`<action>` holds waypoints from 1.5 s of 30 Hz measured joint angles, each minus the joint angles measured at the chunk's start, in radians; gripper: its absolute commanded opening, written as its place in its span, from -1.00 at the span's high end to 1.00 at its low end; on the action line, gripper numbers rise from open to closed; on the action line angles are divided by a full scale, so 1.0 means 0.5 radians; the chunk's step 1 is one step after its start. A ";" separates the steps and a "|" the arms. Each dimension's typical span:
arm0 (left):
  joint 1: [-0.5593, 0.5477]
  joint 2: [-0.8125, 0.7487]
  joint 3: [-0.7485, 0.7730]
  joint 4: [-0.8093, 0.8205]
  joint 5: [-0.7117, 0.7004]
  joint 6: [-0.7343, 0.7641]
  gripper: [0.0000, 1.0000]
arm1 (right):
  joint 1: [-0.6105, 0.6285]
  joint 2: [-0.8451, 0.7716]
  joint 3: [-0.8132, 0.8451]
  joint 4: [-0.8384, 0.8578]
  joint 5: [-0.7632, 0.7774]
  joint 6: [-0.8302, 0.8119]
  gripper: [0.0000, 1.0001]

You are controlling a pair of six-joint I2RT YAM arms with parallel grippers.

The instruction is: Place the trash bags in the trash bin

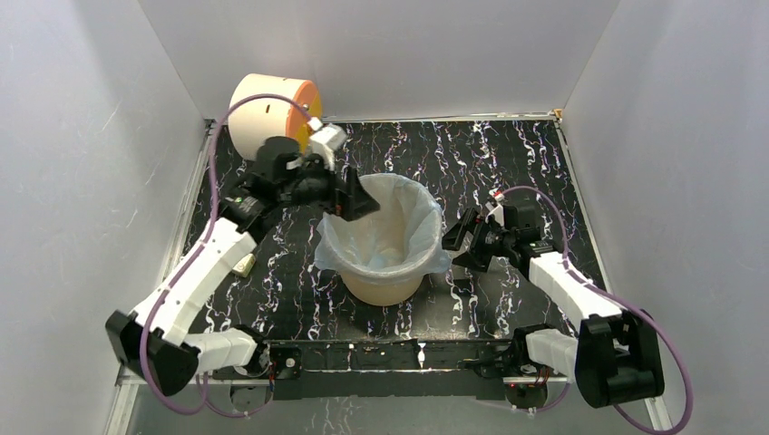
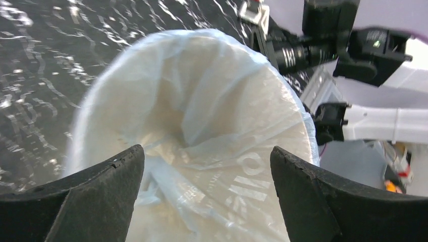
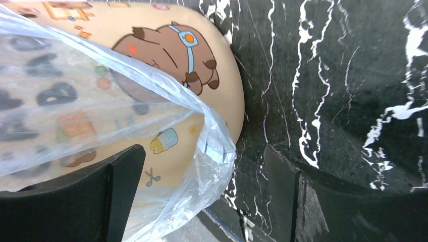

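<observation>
We see the trash bin (image 1: 385, 288) standing upright near the middle of the black, white-veined worktop (image 1: 508, 163). The pale blue trash bag (image 1: 385, 231) sits inside it as a liner. Its body sinks into the bin's hollow, and its mouth is spread over the rolled rim and hangs as a crinkled skirt around the outside.

The left pincer (image 1: 363, 207) hovers at the far-left part of the rim with its jaws wide apart and gripping nothing. In its wrist view we look between the two dark fingers (image 2: 101, 196) straight down into the lined bin, where the film is gathered in folds toward the bottom.

The right pincer (image 1: 458, 249) is low, just beside the bin's right wall, also spread wide and empty. Its wrist view shows the tan wall printed with small cartoon figures, with the bag's loose hem draped down over it. The hem reaches into the gap near one finger; we cannot tell whether it touches.

A cream drum with an orange face (image 1: 267, 109) lies in the far-left corner, behind the left arm. A small pale box (image 1: 243, 265) rests on the worktop beside that arm.
</observation>
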 measured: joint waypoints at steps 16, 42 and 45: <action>-0.694 0.617 0.194 -0.300 -0.446 0.374 -0.83 | 0.000 -0.137 0.087 -0.152 0.352 -0.025 -0.96; -0.833 0.944 -0.291 0.057 -0.566 0.339 -0.70 | -0.002 0.195 0.008 0.096 -0.158 0.089 -0.96; -0.835 0.972 -0.352 0.092 -0.560 0.340 -0.69 | -0.002 0.248 0.008 0.110 -0.202 0.089 -0.96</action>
